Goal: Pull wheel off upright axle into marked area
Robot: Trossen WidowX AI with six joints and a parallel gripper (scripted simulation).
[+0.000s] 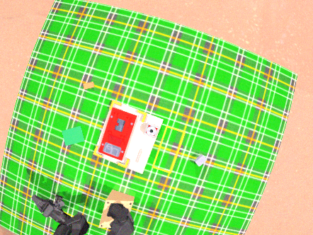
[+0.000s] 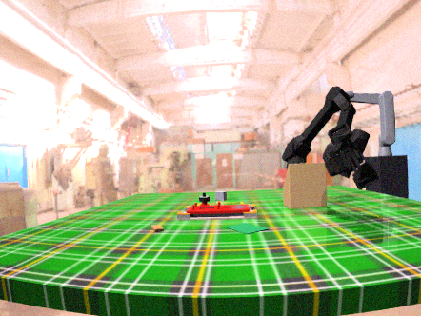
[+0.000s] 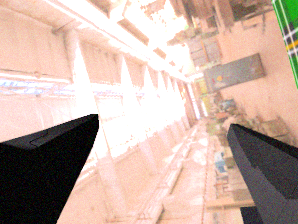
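The wheel (image 1: 154,131) (image 2: 204,201) is a small round piece, white and red with a dark ring from above and dark from the side. It sits around the upright axle on the white part of a board (image 1: 146,160), near the board's right edge in the top view. The marked area (image 1: 175,129) is a yellow rectangular outline on the tablecloth, just right of the board. My gripper (image 1: 47,199) (image 3: 164,125) is open and empty, raised at the lower left in the top view, far from the wheel. The lower part of the axle is hidden by the wheel.
A red plate (image 1: 118,139) (image 2: 224,208) with grey parts covers the board's left side. A pale grey block (image 1: 200,160) (image 2: 221,195) stands right of the marked area. An orange block (image 1: 88,85) (image 2: 157,227), a green square (image 1: 73,136) (image 2: 247,228) and a tan box (image 1: 121,195) (image 2: 307,186) are around.
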